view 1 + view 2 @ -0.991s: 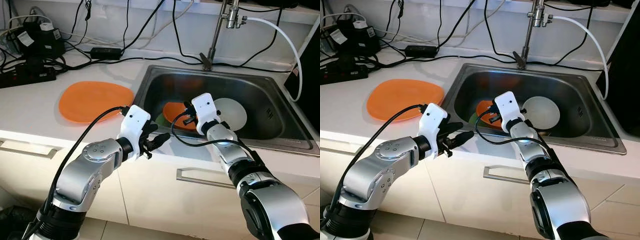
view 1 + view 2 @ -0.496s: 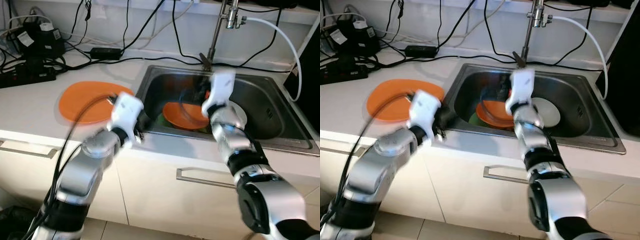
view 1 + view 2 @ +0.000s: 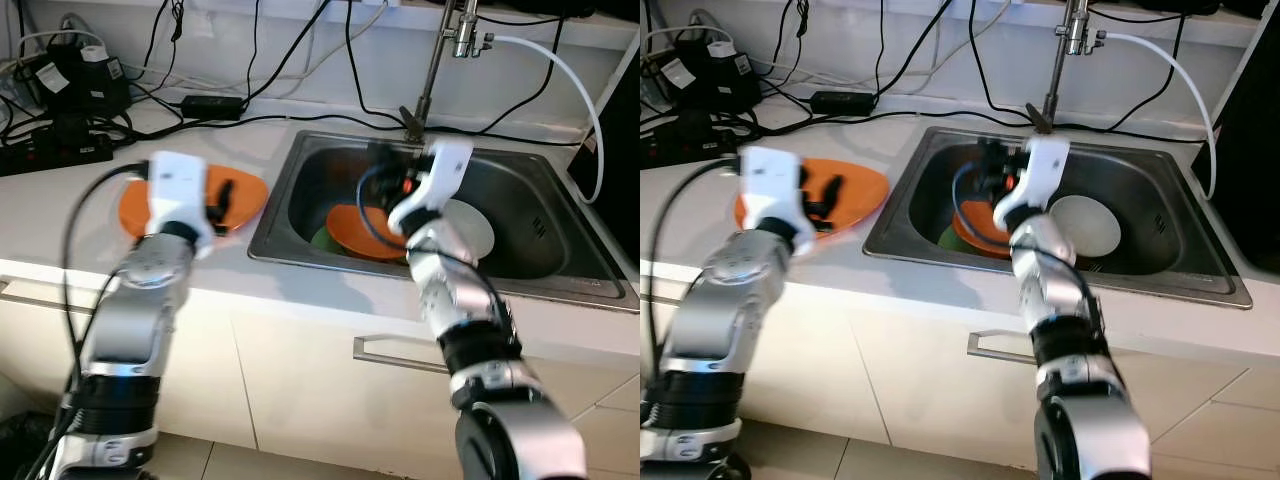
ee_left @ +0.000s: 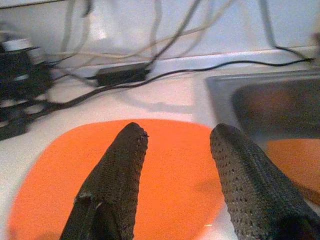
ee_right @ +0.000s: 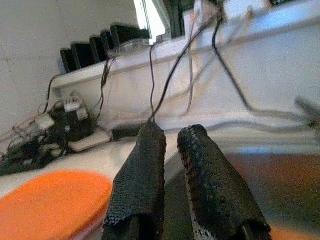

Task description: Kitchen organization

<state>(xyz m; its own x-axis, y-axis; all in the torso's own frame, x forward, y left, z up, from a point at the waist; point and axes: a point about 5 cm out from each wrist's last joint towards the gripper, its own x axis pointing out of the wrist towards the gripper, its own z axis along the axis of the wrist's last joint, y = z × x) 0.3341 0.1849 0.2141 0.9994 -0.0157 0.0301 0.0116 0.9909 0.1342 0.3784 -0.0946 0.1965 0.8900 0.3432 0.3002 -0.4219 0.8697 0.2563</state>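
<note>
An orange plate [image 3: 250, 188] lies flat on the white counter left of the sink. My left gripper [image 3: 222, 195] hovers low over it, open, with nothing between its fingers [image 4: 122, 165]. Below those fingers in the left wrist view is the orange plate [image 4: 170, 165]. A second orange plate [image 3: 350, 225] lies in the steel sink [image 3: 520, 175], beside a white dish [image 3: 472, 228] and something green [image 3: 322, 240]. My right gripper [image 3: 380, 170] is raised above the sink's left part, blurred. Its fingers [image 5: 145, 165] are pressed nearly together and hold nothing.
A faucet [image 3: 430, 70] rises at the sink's back rim, with a white hose [image 3: 585, 100] curving to the right. Black power strips and adapters [image 3: 60, 140] and several cables crowd the back left of the counter. Cabinet drawers with a handle [image 3: 400, 355] run below.
My left arm swung left from the counter's front edge to above the counter plate. My right gripper lifted off the sink plate and turned toward the sink's back left.
</note>
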